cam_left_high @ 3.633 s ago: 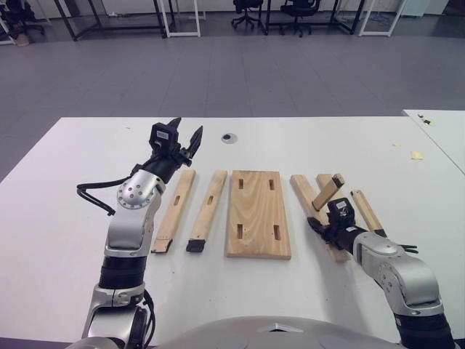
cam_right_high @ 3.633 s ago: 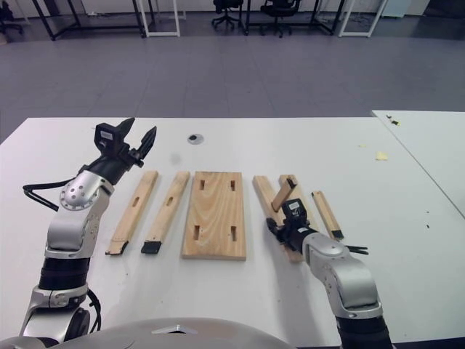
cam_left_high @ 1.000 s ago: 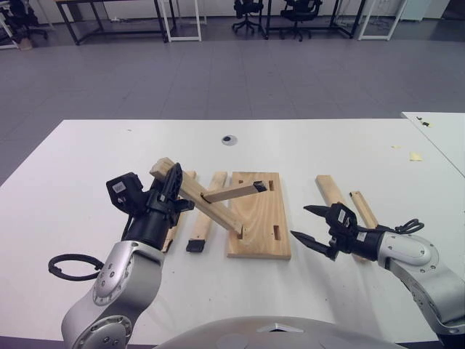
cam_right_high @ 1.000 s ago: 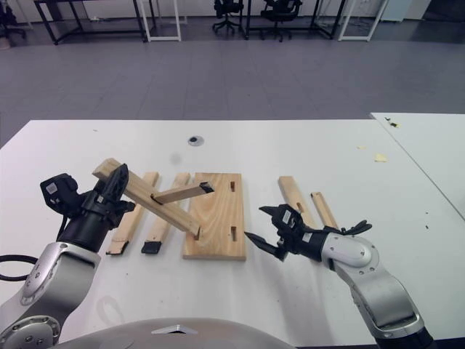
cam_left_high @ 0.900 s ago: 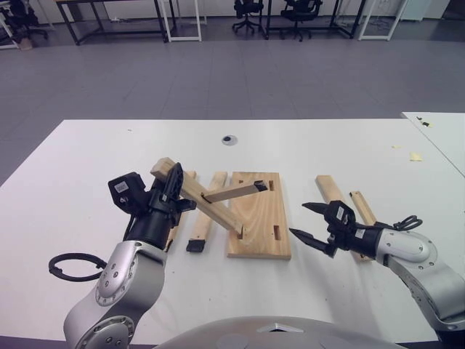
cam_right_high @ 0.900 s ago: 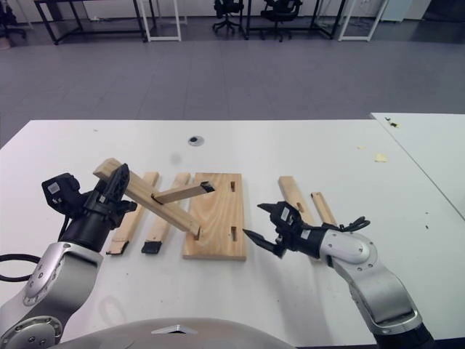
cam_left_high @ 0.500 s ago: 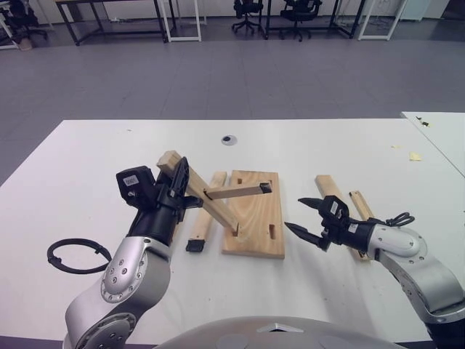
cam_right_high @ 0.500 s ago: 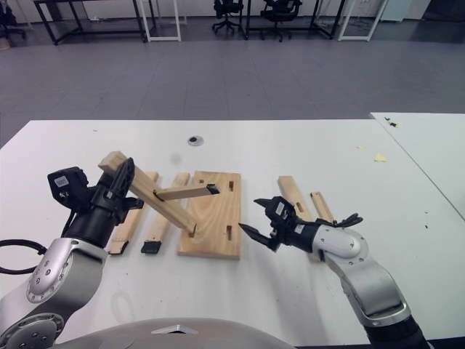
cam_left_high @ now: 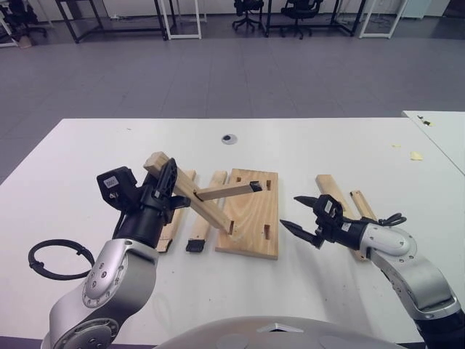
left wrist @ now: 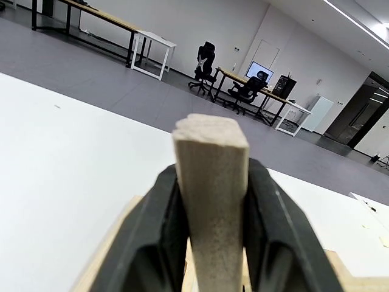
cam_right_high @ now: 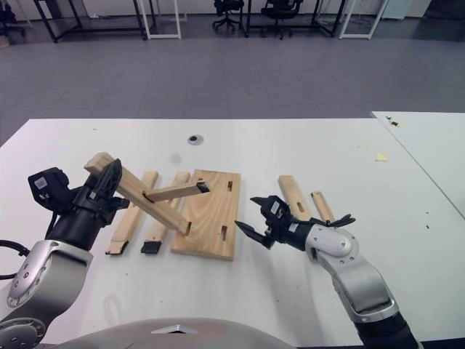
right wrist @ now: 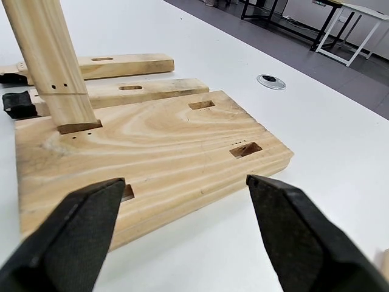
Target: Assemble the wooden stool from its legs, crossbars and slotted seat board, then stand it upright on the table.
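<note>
My left gripper (cam_left_high: 166, 186) is shut on the upper end of a wooden leg (cam_left_high: 200, 200), seen close up between its fingers (left wrist: 159, 225). The leg slants down to its foot in a near-left slot of the slotted seat board (cam_left_high: 251, 218), which lies flat and slightly turned. A crossbar (cam_left_high: 229, 191) sticks out of the leg's side over the board. My right gripper (cam_left_high: 289, 211) hangs open just right of the board's near edge, with nothing in it; its view shows the board (right wrist: 164, 146) and the slotted leg (right wrist: 51, 67). Two more legs (cam_left_high: 174, 218) (cam_left_high: 206, 214) lie left of the board.
Two more wooden pieces (cam_left_high: 330, 193) (cam_left_high: 363, 207) lie on the white table behind my right gripper. A black cable loop (cam_left_high: 52, 259) hangs at the near left. A round grommet (cam_left_high: 229, 138) sits farther back. A second table (cam_left_high: 439, 131) stands to the right.
The left gripper has drawn the leg a little to the left, and the seat board has slid and turned with it. My right gripper has crept left toward the board, still open.
</note>
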You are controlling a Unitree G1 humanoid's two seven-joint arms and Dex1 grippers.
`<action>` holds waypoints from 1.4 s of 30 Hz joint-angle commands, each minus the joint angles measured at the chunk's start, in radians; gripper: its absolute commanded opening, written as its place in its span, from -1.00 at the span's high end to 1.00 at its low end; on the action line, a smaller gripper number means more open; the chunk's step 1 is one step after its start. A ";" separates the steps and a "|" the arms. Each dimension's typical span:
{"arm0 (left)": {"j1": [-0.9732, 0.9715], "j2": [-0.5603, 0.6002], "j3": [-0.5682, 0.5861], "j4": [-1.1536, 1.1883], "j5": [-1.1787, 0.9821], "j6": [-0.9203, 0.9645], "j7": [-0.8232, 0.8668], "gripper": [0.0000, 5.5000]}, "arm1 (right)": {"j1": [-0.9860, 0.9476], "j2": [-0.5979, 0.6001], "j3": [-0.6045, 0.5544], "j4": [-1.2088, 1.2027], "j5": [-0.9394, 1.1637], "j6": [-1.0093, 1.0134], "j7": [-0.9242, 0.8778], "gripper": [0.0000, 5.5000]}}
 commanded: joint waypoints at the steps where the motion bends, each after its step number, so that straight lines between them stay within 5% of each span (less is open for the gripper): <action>1: 0.026 -0.025 -0.010 0.002 -0.006 -0.044 0.017 0.63 | -0.012 -0.001 0.014 0.015 -0.014 -0.005 0.005 -0.36; 21: 0.078 -0.129 -0.178 0.006 0.451 0.178 -0.107 0.63 | -0.058 -0.010 0.054 0.028 -0.055 -0.008 0.018 -0.36; 36: 0.098 -0.271 -0.538 0.106 0.788 0.303 -0.223 0.63 | -0.166 -0.041 0.047 0.119 -0.083 -0.027 0.083 -0.36; 42: 0.015 -0.321 -0.524 0.111 0.878 0.335 -0.283 0.63 | -0.201 -0.027 0.053 0.179 -0.107 -0.053 0.070 -0.36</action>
